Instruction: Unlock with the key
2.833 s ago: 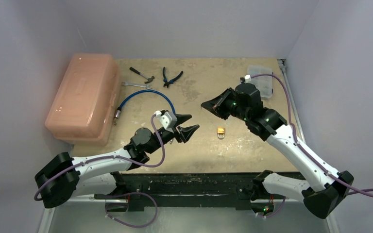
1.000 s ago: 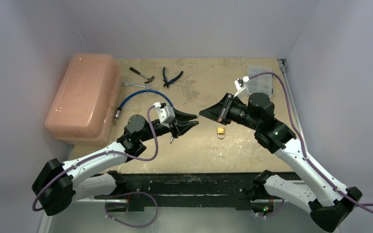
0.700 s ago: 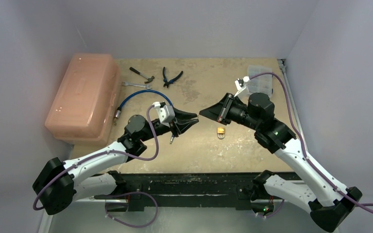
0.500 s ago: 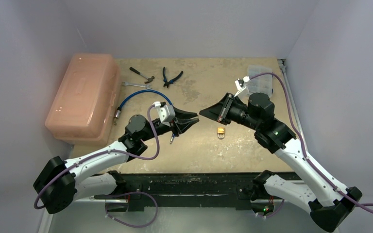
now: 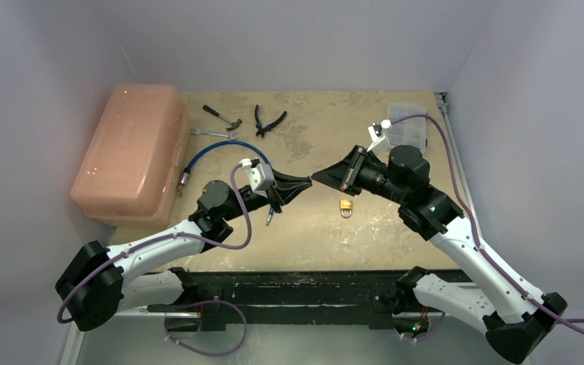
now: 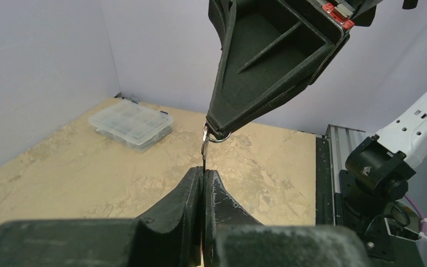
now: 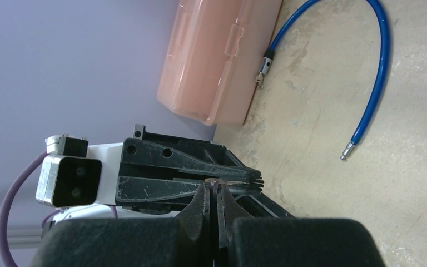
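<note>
The key (image 6: 204, 149) is up in the air over the desk (image 5: 312, 239), between the two pincers. It is tiny, thin and shiny silver, with a little round ring at its top. The left pincer (image 6: 203, 171) is squeezed tight on the thin bottom end of the key. The right pincer (image 6: 218, 131) is squeezed tight on the ring end. Both pincers are black, rough and pointy like wedges, and they meet tip to tip.

The padlock (image 5: 346, 207) lies flat on the desk near them. It is yellow brass with a silver loop. The desk is tan with pale, worn patches.

A big pink plastic box (image 5: 129, 148) with round corners sits on the left. A raised mark on its lid is too small to read. A bendy blue cable (image 5: 228, 146) with metal ends curves beside it. At the far side lie black-handled pliers (image 5: 268, 119), a small hammer (image 5: 220, 115) and a silver wrench (image 5: 213, 133). A clear plastic case (image 6: 130, 122) with little square pockets sits at the far right.
</note>
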Tool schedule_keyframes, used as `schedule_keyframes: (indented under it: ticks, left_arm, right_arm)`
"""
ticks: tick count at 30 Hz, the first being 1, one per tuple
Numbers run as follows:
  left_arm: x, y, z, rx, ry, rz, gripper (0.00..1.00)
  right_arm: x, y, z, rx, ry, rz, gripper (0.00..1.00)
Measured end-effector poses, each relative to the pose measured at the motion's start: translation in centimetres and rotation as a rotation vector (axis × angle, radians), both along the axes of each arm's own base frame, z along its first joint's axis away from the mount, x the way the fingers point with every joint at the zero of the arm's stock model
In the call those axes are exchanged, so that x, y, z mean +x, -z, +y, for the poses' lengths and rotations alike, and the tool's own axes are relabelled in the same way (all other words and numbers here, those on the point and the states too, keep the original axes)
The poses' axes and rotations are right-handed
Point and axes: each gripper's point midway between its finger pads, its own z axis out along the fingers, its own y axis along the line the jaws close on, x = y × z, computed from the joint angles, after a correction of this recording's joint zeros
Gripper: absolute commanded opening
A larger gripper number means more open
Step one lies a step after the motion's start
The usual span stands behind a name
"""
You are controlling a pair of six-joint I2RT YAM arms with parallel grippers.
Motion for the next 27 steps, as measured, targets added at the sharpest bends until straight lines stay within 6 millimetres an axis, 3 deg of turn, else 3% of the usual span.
schedule_keyframes:
  ticks: [7, 8, 11, 13, 22, 27]
  left_arm:
    - [0.1, 0.1, 0.1, -0.012, -0.01, 0.02, 0.0]
    - [0.1, 0.1, 0.1, -0.009, -0.01, 0.023, 0.0]
    - [0.0, 0.5, 0.2, 0.009, -0.009, 0.039, 0.0]
    - [-0.2, 1.0, 0.4, 0.032, -0.009, 0.057, 0.0]
    - [-0.4, 3.0, 1.3, 0.239, -0.04, 0.248, 0.0]
    - [-1.5, 5.7, 2.8, 0.374, -0.068, 0.432, 0.0]
  right_arm:
    - [0.0, 0.2, -0.1, -0.004, 0.003, 0.005, 0.0]
    - [0.0, 0.2, -0.1, -0.006, 0.004, 0.006, 0.07]
    - [0.0, 0.5, -0.1, -0.016, -0.001, 0.01, 0.56]
    - [0.0, 0.9, -0.1, -0.037, -0.005, 0.004, 0.66]
    - [1.4, 3.7, -1.6, -0.252, 0.009, -0.157, 0.79]
    - [0.4, 5.9, -2.3, -0.314, -0.052, -0.289, 0.8]
